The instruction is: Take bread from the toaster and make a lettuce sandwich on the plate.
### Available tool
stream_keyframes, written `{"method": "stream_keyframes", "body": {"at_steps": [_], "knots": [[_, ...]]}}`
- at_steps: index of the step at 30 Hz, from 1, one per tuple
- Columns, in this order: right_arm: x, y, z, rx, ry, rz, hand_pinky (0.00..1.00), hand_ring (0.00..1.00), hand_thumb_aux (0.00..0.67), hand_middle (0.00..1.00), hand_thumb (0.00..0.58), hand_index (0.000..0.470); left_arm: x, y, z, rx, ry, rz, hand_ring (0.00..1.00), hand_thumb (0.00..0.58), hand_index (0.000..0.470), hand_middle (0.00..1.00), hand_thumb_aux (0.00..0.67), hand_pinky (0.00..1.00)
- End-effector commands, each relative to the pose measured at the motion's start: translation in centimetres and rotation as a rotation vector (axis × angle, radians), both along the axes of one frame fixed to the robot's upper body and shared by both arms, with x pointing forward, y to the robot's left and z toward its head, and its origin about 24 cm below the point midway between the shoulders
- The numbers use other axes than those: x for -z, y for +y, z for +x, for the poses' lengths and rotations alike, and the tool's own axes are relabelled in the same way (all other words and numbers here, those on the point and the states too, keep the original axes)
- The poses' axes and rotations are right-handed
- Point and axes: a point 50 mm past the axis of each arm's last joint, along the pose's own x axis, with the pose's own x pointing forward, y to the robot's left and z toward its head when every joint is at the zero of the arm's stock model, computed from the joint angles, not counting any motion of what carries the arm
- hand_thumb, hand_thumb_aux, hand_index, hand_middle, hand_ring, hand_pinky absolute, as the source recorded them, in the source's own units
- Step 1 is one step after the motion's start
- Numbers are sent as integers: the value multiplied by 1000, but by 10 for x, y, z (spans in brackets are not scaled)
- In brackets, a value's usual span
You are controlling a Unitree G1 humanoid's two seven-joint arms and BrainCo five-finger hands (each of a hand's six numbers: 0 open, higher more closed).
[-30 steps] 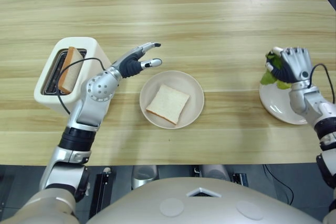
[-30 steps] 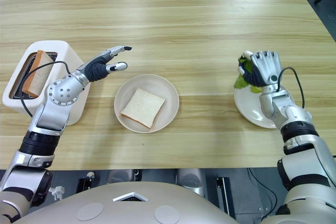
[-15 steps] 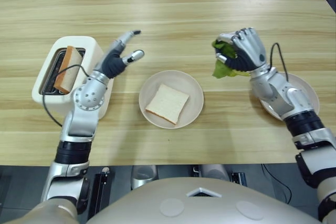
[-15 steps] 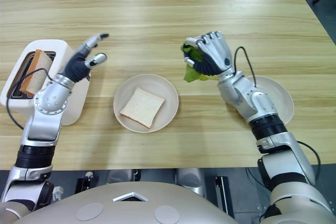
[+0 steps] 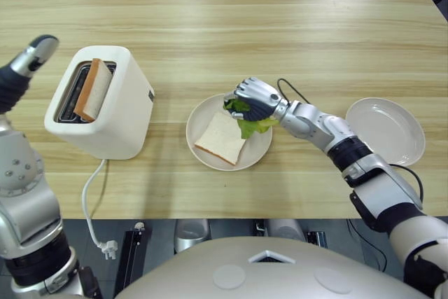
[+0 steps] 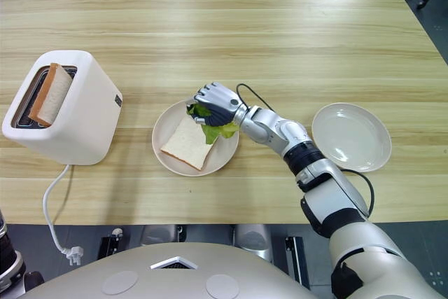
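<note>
Far left, the left hand [image 5: 21,71] hovers past the toaster [image 5: 112,117], a finger stretched straight, holding nothing; a slice [image 5: 94,89] stands in its slot. Over the plate [image 5: 255,153] and its bread [image 5: 218,139], the right hand [image 5: 256,98] has its fingers clamped on lettuce [image 5: 255,127]. A second plate [image 5: 385,131] lies right.

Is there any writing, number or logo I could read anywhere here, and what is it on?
On the side of the cream plastic toaster, a small dark mark: too small to read.
No text shows on the wooden table, the round beige plate, the white plate, or the green lettuce leaf in the right hand.
</note>
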Motion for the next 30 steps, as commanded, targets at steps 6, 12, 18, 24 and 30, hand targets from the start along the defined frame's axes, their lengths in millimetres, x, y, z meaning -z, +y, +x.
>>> {"method": "stream_keyframes", "body": {"at_steps": [6,12,18,24,30], "knots": [[5,27,-1,-98,28,-34,1000,1000,670,1000,580,460,69,32,8,-160,319,-97,0,0,0,0,0,0],[0,44,-10,-182,39,1,1000,1000,670,1000,580,460,111,36,17,-142,532,-146,0,0,0,0,0,0],[-2,60,-15,-236,56,5,1000,1000,670,1000,580,460,117,15,27,-27,541,-170,0,0,0,0,0,0],[24,58,-22,-236,140,-109,1000,1000,670,1000,580,460,119,3,33,25,566,-170,0,0,0,0,0,0],[39,54,-16,-172,124,-188,302,302,0,302,0,0,120,-3,37,19,586,-106,0,0,0,0,0,0]]}}
